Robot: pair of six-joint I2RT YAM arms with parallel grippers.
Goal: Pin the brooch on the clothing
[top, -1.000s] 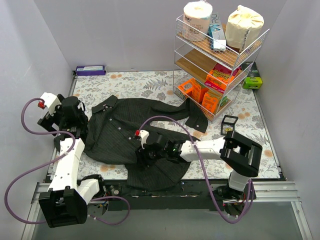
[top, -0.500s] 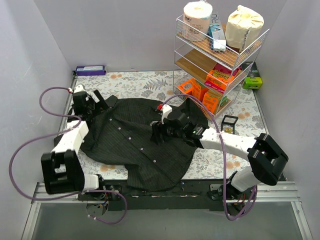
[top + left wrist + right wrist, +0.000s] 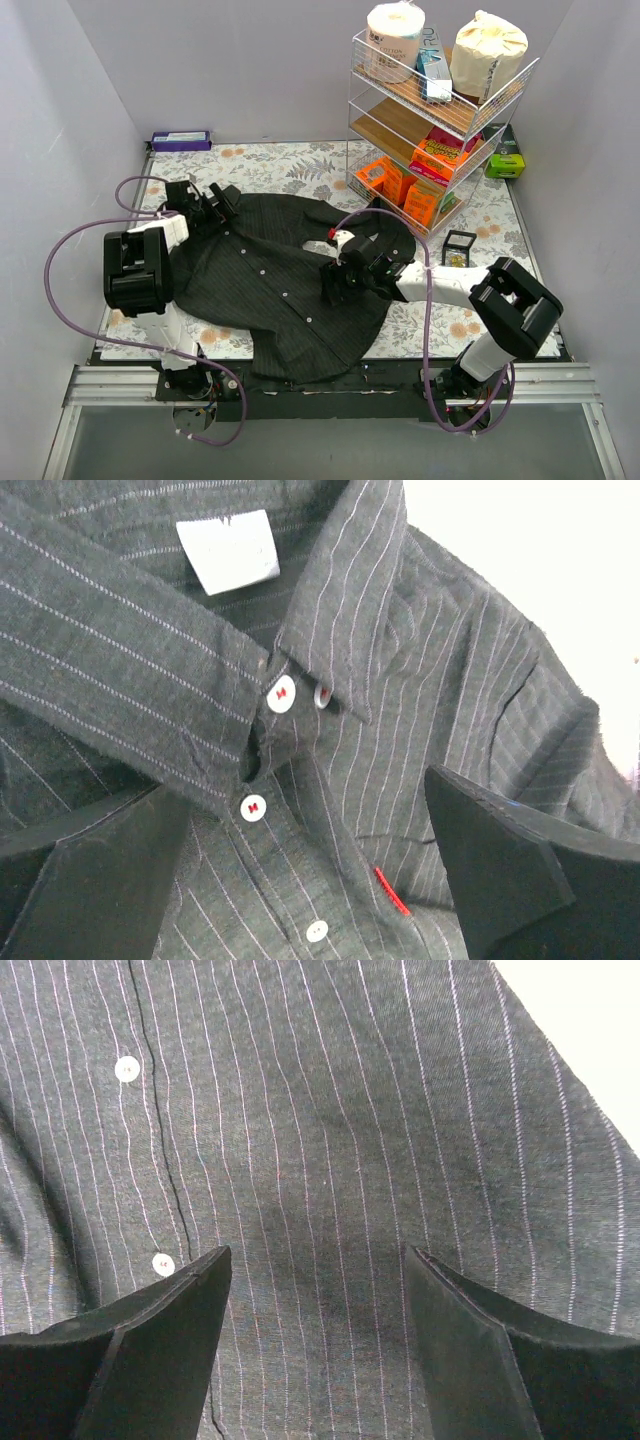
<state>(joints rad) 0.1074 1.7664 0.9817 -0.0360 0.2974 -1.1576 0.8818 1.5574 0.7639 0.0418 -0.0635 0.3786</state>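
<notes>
The left fingers [image 3: 216, 203] gape wide and empty over the collar [image 3: 330, 630] at the ten o'clock corner of the shirt [image 3: 265, 290], spread on the bench [image 3: 290, 165]. The right fingers [image 3: 334, 288] stand equally wide over its front, toward three o'clock. A golden speck, maybe the brooch [image 3: 457, 259], lies farther right by a small black box [image 3: 458, 240].

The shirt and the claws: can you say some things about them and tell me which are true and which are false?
The shirt lies spread on the flowery table. True.
The left claw is shut tight. False: it is open, over the collar.
The right claw holds a gold pin. False: it is open and empty, over striped cloth.
A tiny red label sits on the shirt. True.
</notes>
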